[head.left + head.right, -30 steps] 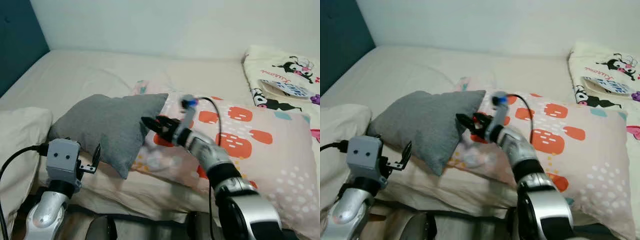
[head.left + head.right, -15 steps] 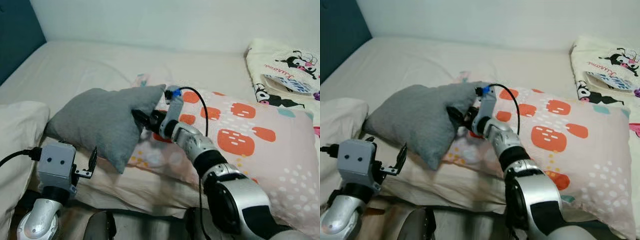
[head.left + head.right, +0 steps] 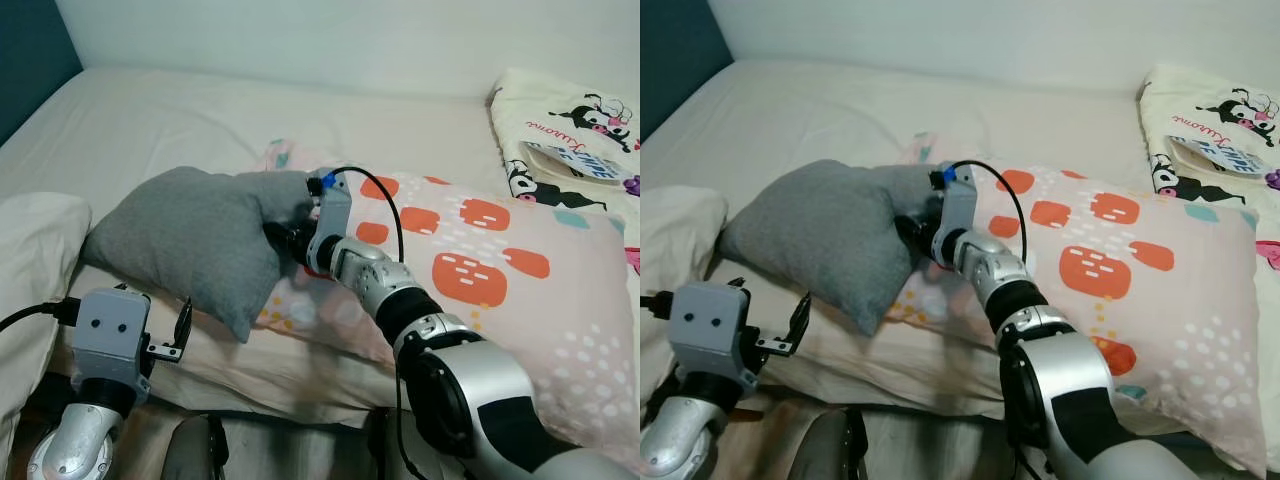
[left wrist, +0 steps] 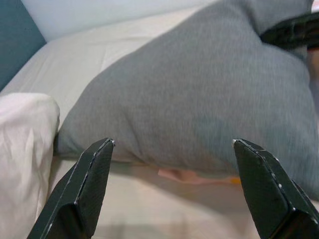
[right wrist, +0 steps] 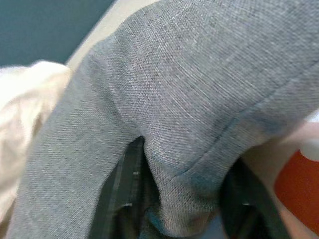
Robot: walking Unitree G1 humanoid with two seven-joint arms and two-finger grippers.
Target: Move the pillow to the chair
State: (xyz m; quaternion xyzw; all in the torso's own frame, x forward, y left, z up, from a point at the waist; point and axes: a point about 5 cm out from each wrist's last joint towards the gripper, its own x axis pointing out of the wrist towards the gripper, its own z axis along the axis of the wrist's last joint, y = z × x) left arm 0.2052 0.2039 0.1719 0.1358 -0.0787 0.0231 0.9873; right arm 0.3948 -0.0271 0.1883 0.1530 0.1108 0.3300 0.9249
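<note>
A grey pillow [image 3: 185,235] lies on the bed, its right end resting on a pink patterned pillow [image 3: 500,265]. My right gripper [image 3: 285,238] is pressed into the grey pillow's right edge. In the right wrist view its two black fingers [image 5: 124,191] stand apart on either side of a fold of the grey fabric [image 5: 189,124], so it is open around that edge. My left gripper [image 3: 180,330] hovers low at the bed's front edge, open, just short of the grey pillow [image 4: 189,99], touching nothing.
A white pillow [image 3: 30,270] lies at the left, beside the grey one. A cartoon-print blanket [image 3: 575,140] covers the far right of the bed. The teal headboard [image 3: 30,45] stands at the far left. Bare mattress [image 3: 200,115] stretches behind the pillows.
My right gripper has pushed left from over the patterned pillow into the grey pillow's right edge, denting it. The left gripper has sunk slightly lower in view.
</note>
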